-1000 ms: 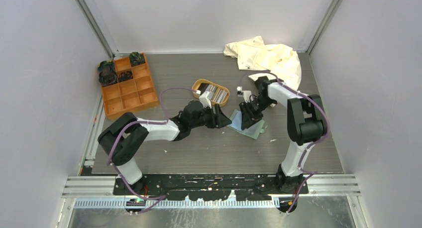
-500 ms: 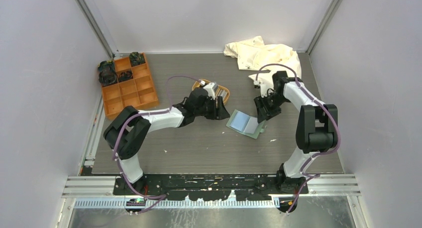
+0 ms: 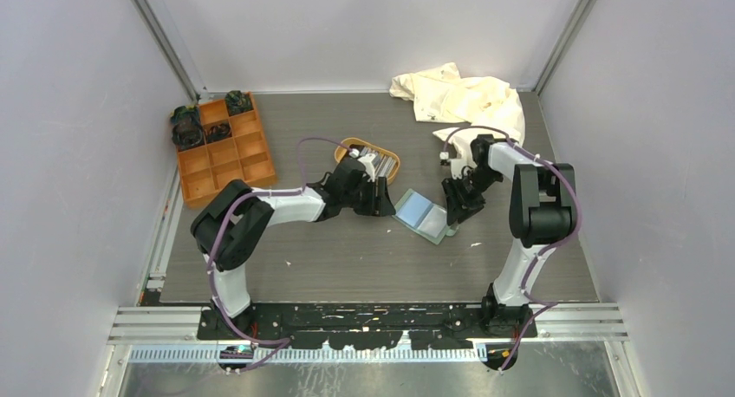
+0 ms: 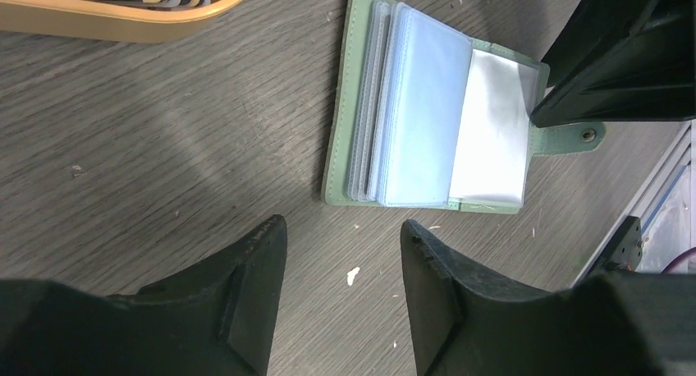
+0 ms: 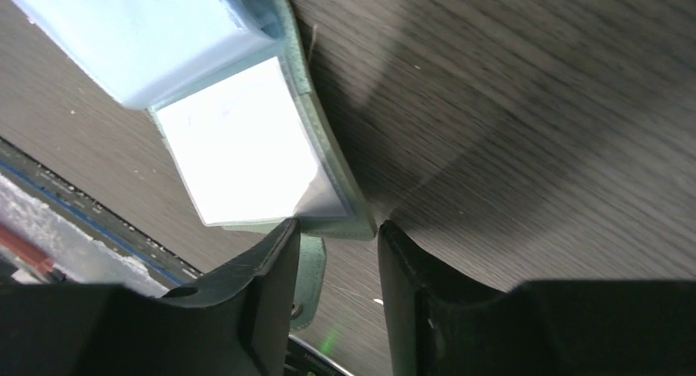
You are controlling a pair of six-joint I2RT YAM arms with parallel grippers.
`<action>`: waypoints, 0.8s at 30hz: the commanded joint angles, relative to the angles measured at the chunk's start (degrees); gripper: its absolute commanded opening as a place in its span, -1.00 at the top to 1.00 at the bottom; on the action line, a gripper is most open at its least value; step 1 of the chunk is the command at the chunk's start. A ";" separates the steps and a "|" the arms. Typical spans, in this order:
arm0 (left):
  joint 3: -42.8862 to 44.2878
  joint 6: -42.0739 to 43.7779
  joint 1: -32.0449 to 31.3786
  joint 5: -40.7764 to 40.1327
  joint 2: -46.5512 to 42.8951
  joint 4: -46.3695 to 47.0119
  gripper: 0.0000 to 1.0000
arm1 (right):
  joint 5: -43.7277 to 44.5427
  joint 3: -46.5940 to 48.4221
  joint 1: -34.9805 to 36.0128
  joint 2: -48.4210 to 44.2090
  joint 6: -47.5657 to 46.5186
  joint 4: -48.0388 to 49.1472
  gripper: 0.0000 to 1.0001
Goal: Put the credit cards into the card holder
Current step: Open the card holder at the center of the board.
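The sage-green card holder [image 3: 422,213] lies open on the table between my two grippers. A light blue card [image 4: 423,105] shows on top of its clear sleeves, beside a pale sleeve [image 4: 492,130], and the snap tab [image 4: 574,134] sticks out. More credit cards [image 3: 373,161] stand in the oval tan tray [image 4: 123,19]. My left gripper [image 4: 343,224] is open over bare table, just short of the card holder's [image 4: 338,130] long edge. My right gripper [image 5: 338,226] is open at the card holder's [image 5: 299,89] tab-side corner, which sits at its fingertips. The tab [image 5: 310,269] lies under one finger.
An orange compartment box [image 3: 224,146] with dark items sits at the back left. A cream cloth [image 3: 459,98] is bunched at the back right. The tan tray [image 3: 351,146] stands just behind my left gripper. Small white flecks dot the table.
My right gripper has pulled back off the card holder toward the right and now sits at its corner. The holder lies flatter and open. My left gripper has shifted slightly.
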 commanded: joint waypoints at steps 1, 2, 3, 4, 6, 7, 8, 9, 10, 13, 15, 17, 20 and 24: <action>-1.19 1.10 -0.01 0.69 -2.02 3.57 -0.06 | -5.90 2.13 0.19 1.10 -1.40 -1.94 0.16; -1.79 1.27 -0.01 0.63 -2.63 4.08 -0.06 | -6.46 2.25 0.15 1.29 -1.83 -2.01 0.19; -2.55 1.39 -0.02 0.53 -3.41 4.69 -0.06 | -6.69 2.40 0.23 1.50 -2.00 -1.98 0.25; -3.37 1.45 0.00 0.53 -4.16 5.60 -0.05 | -6.87 2.48 0.38 1.68 -2.33 -2.06 0.30; -5.48 1.84 0.00 0.39 -6.44 7.37 -0.05 | -7.52 2.69 0.87 1.88 -3.16 -2.27 0.48; -6.57 2.03 0.00 0.39 -7.65 8.14 -0.04 | -7.67 2.71 1.23 1.88 -3.55 -2.30 0.55; -7.81 2.23 0.00 0.48 -9.06 8.92 -0.04 | -7.92 2.78 1.62 1.90 -4.14 -2.41 0.61; -9.05 2.43 -0.01 0.63 -10.42 9.71 -0.04 | -8.14 2.73 2.08 1.83 -4.86 -2.36 0.65; -10.45 2.69 0.03 0.62 -12.01 10.53 -0.04 | -8.24 2.69 2.52 1.79 -5.31 -2.30 0.68; -14.85 3.40 -0.04 0.53 -16.76 12.12 -0.04 | -8.26 2.58 4.20 2.13 -6.91 -2.29 0.77; -17.20 3.89 0.00 0.38 -19.79 12.57 -0.04 | -7.84 2.47 5.83 2.31 -7.99 -2.19 0.81; -19.45 4.39 -0.14 0.43 -22.69 12.69 -0.04 | -7.30 2.18 7.81 2.30 -9.29 -2.05 0.83; -22.31 4.73 -0.87 -0.25 -26.61 11.72 -0.03 | -5.68 1.70 12.49 1.89 -11.14 -1.27 0.85; -23.50 3.21 -3.09 -5.05 -30.02 5.79 -0.02 | -3.10 0.90 18.65 0.58 -12.19 0.94 0.85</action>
